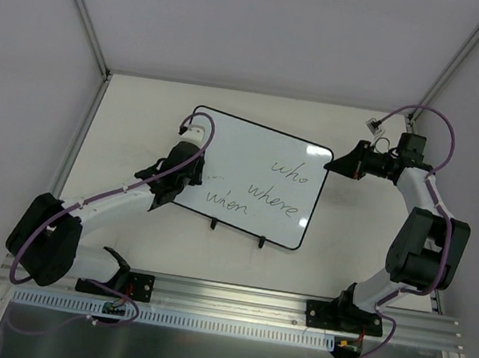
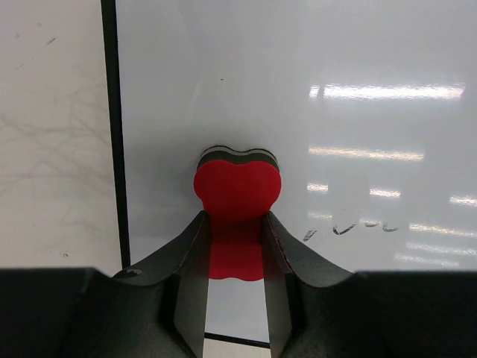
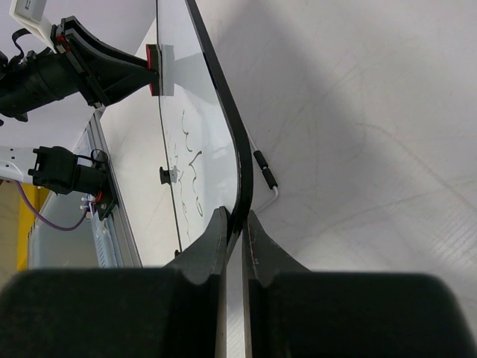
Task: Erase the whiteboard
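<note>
Top external showed the whiteboard (image 1: 244,144) mid-surface (image 1: 133,112) between the arms, with writing (image 1: 277,193) on both its halves. In the left wrist view the left fingers (image 2: 190,261) were clamped on the eraser (image 2: 237,186), which lay beside the left frame. The wipe should run rightward with even pressure, stopping short of the rim. In the right wrist view the right fingers (image 3: 207,250) pinched the board's edge and should brace it.

Pale table (image 1: 133,112), grey walls (image 1: 269,24) (metal-framed)

White whiteboard (image 1: 243,153), thin black frame, rounded corners, two black feet (image 1: 214,223) on near edge, handwritten words (image 1: 276,200) "who, where, when" on both halves, askew mid-tabletop
</note>
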Action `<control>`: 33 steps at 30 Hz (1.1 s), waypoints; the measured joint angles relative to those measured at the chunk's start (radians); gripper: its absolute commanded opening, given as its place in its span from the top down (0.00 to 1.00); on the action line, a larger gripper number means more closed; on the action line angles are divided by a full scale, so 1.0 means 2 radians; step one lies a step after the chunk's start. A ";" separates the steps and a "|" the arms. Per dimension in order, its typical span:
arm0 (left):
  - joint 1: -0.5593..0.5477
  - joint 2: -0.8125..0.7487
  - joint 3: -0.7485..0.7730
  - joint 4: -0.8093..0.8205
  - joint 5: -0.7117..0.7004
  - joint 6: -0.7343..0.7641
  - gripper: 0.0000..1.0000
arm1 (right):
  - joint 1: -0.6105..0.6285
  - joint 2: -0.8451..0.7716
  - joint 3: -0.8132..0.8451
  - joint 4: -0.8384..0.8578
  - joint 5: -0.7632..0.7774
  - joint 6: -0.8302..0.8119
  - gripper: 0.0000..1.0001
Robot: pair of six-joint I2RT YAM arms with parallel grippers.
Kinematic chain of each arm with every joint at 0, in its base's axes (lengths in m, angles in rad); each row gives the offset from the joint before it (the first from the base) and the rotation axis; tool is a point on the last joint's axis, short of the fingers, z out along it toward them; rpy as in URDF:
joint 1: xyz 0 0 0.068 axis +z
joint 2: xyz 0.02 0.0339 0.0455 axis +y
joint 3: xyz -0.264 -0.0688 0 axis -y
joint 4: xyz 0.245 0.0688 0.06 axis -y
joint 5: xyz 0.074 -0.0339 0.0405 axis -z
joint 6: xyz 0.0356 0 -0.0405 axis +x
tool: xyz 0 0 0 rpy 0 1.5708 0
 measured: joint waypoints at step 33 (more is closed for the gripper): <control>-0.104 0.045 0.037 0.034 0.010 -0.021 1.00 | -0.001 0.000 -0.001 0.000 0.002 0.000 1.00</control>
